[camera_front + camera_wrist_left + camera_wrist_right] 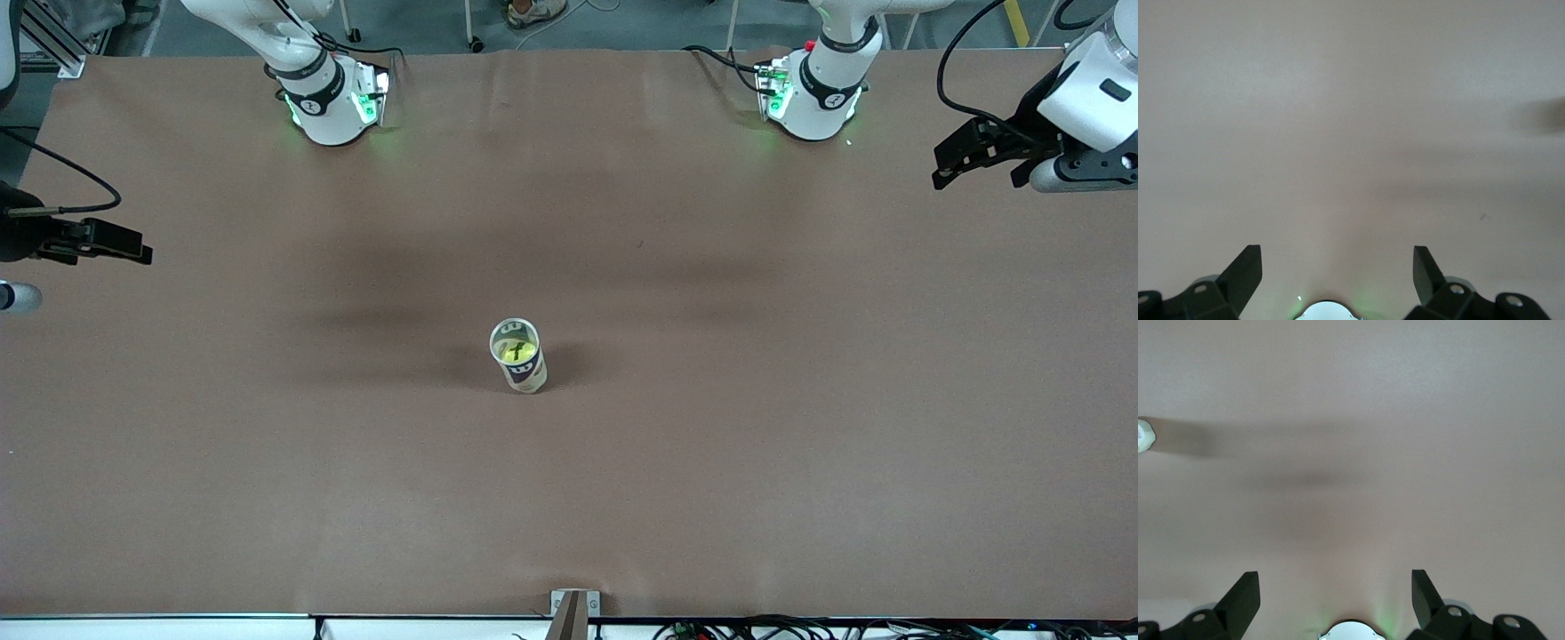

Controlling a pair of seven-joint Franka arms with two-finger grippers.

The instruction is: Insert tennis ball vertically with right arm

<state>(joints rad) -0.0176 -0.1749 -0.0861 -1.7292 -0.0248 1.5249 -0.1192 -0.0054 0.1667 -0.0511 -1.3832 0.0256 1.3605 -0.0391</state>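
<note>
**Ball already sits in the can; both arms parked at the table ends**

The tennis ball (519, 349) lies inside an upright can (518, 356) near the middle of the table (800, 444), its yellow-green felt showing through the open mouth. The can stands alone, well apart from both arms.

The right end effector (111, 242) hangs over the right arm's end of the table, fingers (1241, 597) spread wide with nothing between them; only bare table and a sliver of the can (1145, 435) show in the right wrist view. The left end effector (956, 160) waits over the left arm's end of the table, its fingers (1245, 273) likewise spread and empty.

Judged from how things lie, the insertion looks done and the arms look withdrawn, so little remains to fail. The remaining risks would be:

- The can is tall, narrow and light; any sweep of an arm across the middle of the table could tip it and spill the ball.
- It cannot be told how deep the ball sits; if it rests near the rim rather than the bottom, a knock to the table could dislodge it.
</note>
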